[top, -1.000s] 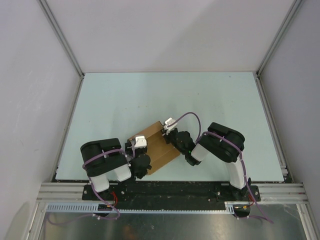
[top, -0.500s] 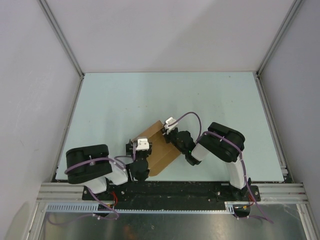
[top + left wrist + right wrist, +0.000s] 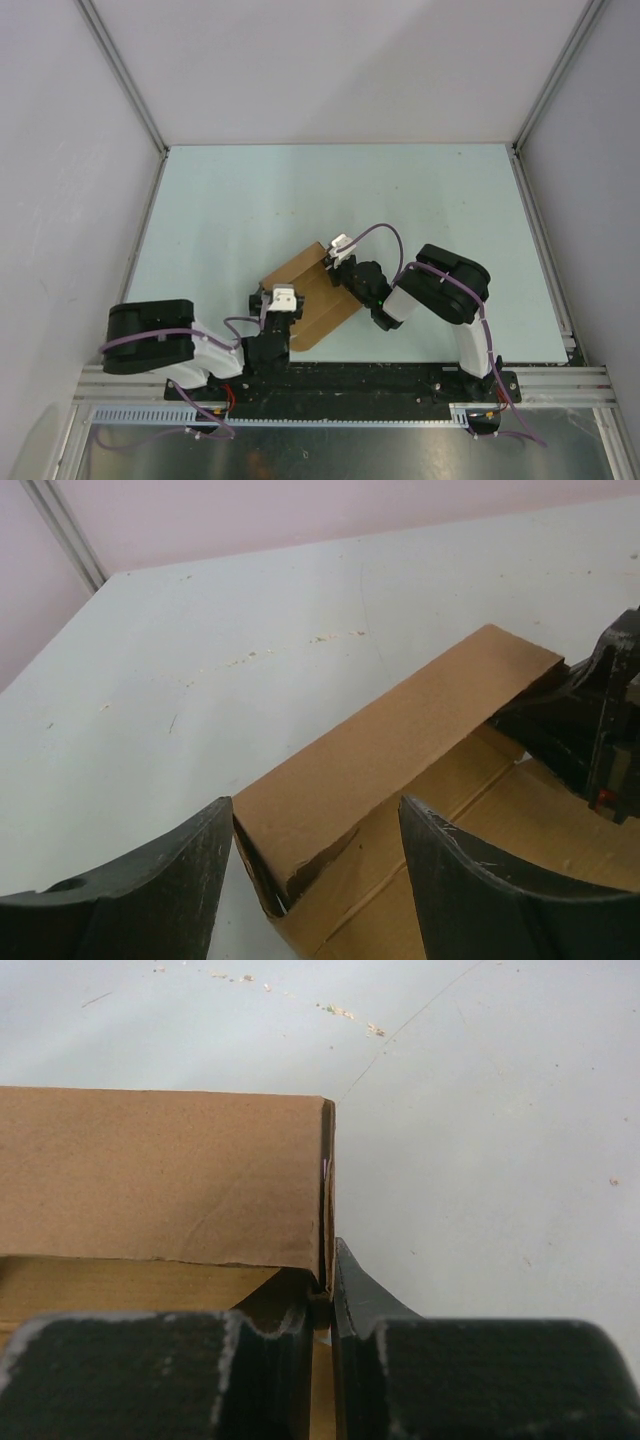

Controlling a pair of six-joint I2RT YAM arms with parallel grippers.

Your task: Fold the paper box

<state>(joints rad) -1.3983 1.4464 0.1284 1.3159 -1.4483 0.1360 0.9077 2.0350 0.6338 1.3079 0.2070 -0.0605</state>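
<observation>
Left tool (image 3: pixel 312 830) now back and wide, paper box (image 3: pixel 312 295) just ahead; right tool (image 3: pixel 328 1295) tight on its wall.

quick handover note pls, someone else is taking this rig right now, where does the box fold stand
Left gripper: open, fingers either side of one corner of the paper box, not pinching it.
Right gripper: shut on the edge of the raised wall, at its other end.
Box: on the table, close to the arm bases, between both arms.
Done: one long wall is raised.
Left: the panels beside that wall look flat; other flaps and closing seem not yet done.
</observation>
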